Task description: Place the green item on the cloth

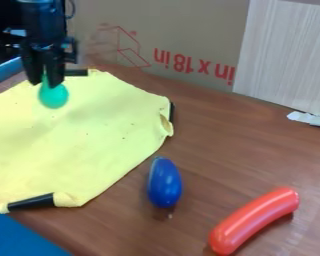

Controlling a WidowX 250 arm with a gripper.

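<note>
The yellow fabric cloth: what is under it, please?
Brown wood-grain tabletop reaches its edge; what lies beneath the yellow fabric cloth is covered and cannot be seen.

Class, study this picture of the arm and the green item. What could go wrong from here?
The green item looks smooth and rounded, so it may roll when released onto the yellow cloth. The gripper appears to hold it only near its upper end, so it might slip or twist free. The jaws also look near the cloth's far edge, and could snag the fabric if lowered too far.
</note>
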